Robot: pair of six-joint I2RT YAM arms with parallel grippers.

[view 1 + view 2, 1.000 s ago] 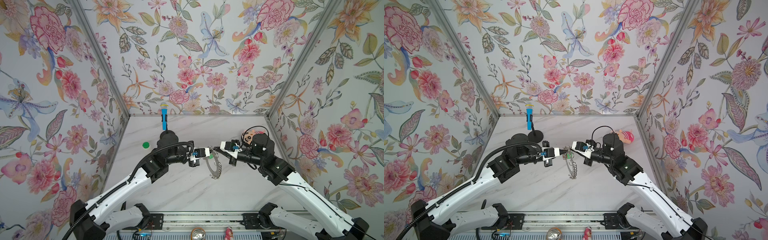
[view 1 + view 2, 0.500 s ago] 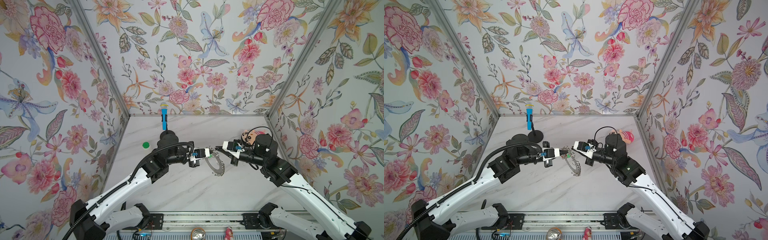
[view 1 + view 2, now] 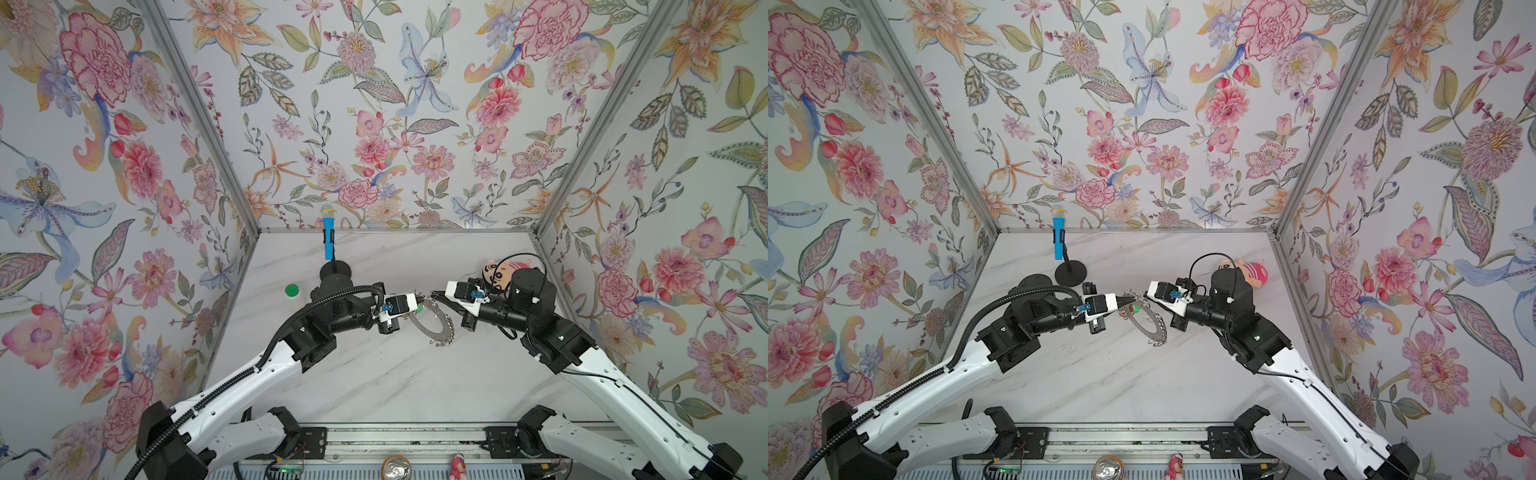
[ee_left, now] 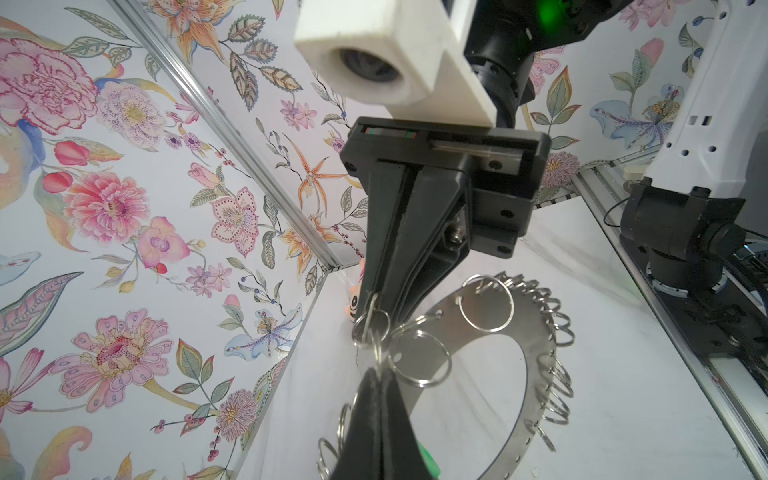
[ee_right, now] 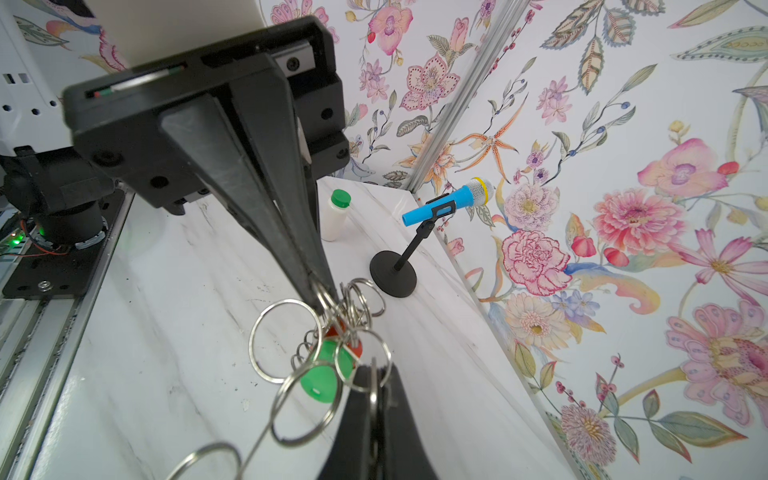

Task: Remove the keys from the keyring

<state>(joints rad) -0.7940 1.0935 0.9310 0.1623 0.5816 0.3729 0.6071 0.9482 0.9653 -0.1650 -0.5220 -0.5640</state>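
Compared with a second ago, the keyring (image 3: pixel 432 330) shows more of its flat face in the top right view: then nearly edge-on, now a tilted grey arc. It hangs over the middle of the counter (image 3: pixel 374 374), between the left arm (image 3: pixel 316 336) and the right arm (image 3: pixel 540 332), suspended from its upper rim. Its lower rim is clear of the counter. In the left wrist view the keyring (image 4: pixel 540 365) is a flat metal band around a large hole. Its outer edge is fringed with many small wire loops, and two larger rings lie over its face. At the upper rim sits the ring cluster (image 4: pixel 371 328), several small split rings linked together. Left jaws are pressed together on one ring of this cluster. Right jaws, coming from the opposite side, are likewise pinched on another ring, and the two sets of tips are almost touching. The keys (image 5: pixel 322 374) hang from the same cluster just beneath the tips; a green tag and an orange-red tag are visible, the metal blades not made out. Further out, a blue toy microphone (image 3: pixel 328 237) stands on a black stand near the back wall. A white bottle (image 5: pixel 334 218) with a green cap is left of the stand in the top views. A plush toy (image 3: pixel 498 270) lies behind the right arm in the back right corner. Floral walls (image 3: pixel 374 124) close three sides.
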